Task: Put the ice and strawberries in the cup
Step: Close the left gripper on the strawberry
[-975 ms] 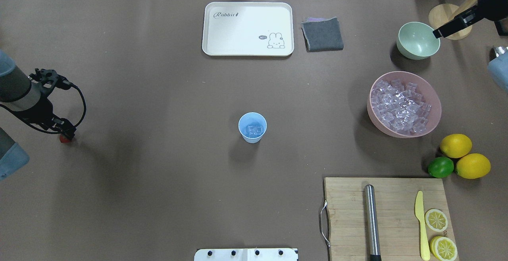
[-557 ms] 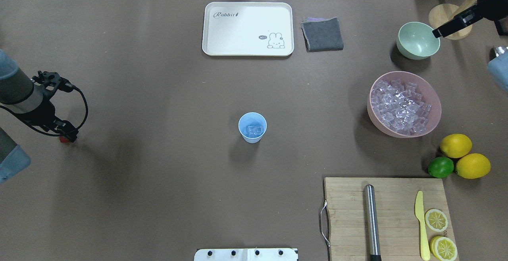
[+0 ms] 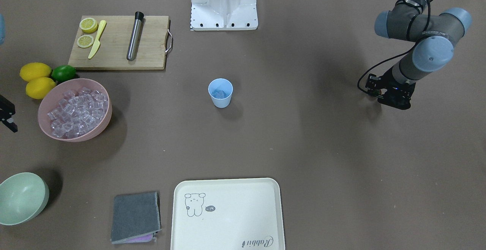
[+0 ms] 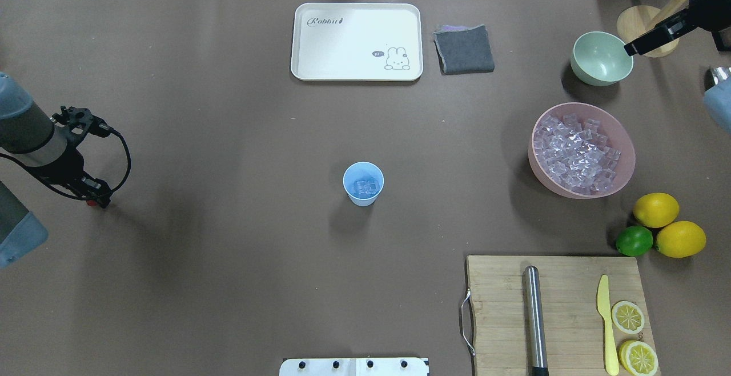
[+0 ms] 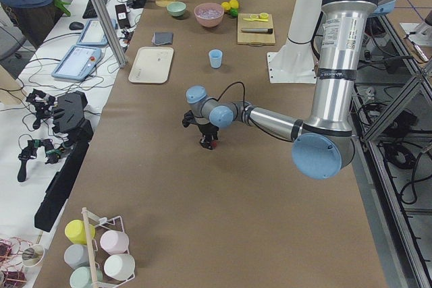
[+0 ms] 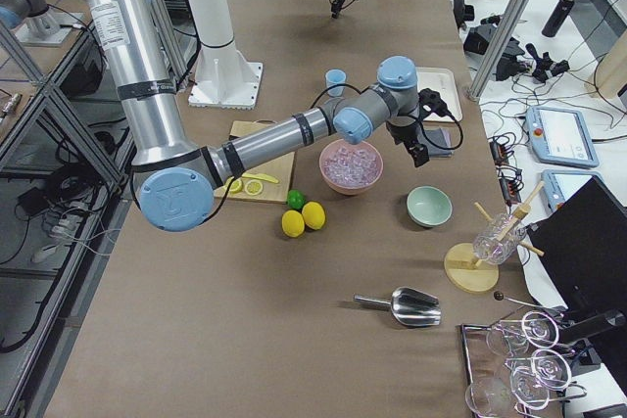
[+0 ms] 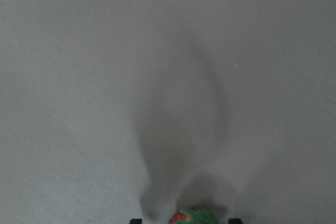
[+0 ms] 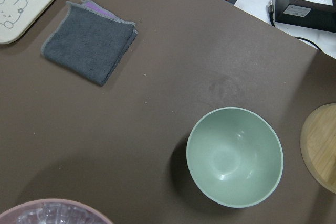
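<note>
Overhead exterior view: the left arm reaches in from the left edge, wrist bent downward, and the left gripper (image 4: pixel 98 196) hangs low over the brown table (image 4: pixel 228 250), a tiny red strawberry (image 4: pixel 89 202) peeping out beside its tip. Well apart, mid-table, stands the small light-blue plastic cup (image 4: pixel 363 200) with clear ice cubes (image 4: pixel 365 185) inside; more fill the pink bowl (image 4: pixel 628 159) at far right. The right gripper (image 4: pixel 630 49) hangs at the rim of the pale green bowl (image 4: pixel 599 62); how wide it stands cannot be told. Exterior left view: the near arm stretches out low, gripper pointing straight down at the berry. Left wrist view: two black fingertips (image 7: pixel 135 221) stand apart, the green-capped berry between them, touching neither.
</note>
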`<state>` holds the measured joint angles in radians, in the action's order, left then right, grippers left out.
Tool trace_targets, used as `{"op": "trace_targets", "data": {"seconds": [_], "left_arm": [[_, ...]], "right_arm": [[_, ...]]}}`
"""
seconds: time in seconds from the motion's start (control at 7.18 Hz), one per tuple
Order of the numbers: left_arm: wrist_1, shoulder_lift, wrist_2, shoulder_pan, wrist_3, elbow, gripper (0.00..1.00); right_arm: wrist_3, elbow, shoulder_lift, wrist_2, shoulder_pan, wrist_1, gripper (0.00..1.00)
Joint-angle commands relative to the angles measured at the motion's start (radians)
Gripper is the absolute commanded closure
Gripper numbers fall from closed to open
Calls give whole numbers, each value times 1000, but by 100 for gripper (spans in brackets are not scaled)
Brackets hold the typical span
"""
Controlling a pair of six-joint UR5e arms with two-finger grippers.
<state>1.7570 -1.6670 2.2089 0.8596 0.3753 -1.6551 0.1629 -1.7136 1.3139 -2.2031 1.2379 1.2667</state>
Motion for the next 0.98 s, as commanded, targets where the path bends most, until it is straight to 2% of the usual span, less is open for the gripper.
{"op": "trace_targets", "data": {"seconds": [0.0,0.14,0.28,0.42,0.84], "left_arm": [[-7,-26,0,-1,-1,1,48],[-10,-28,0,-1,-1,3,55],[-10,-20,0,-1,1,2,68],[-14,-8,-3,1,-1,5,70],[-45,-22,6,53,10,3,85]], "right_arm": [[0,0,2,2,0,-1,0],[1,2,1,2,0,-1,0],[1,6,-2,2,0,0,0],[1,8,-7,2,0,0,0],[1,6,-4,2,0,0,1]]}}
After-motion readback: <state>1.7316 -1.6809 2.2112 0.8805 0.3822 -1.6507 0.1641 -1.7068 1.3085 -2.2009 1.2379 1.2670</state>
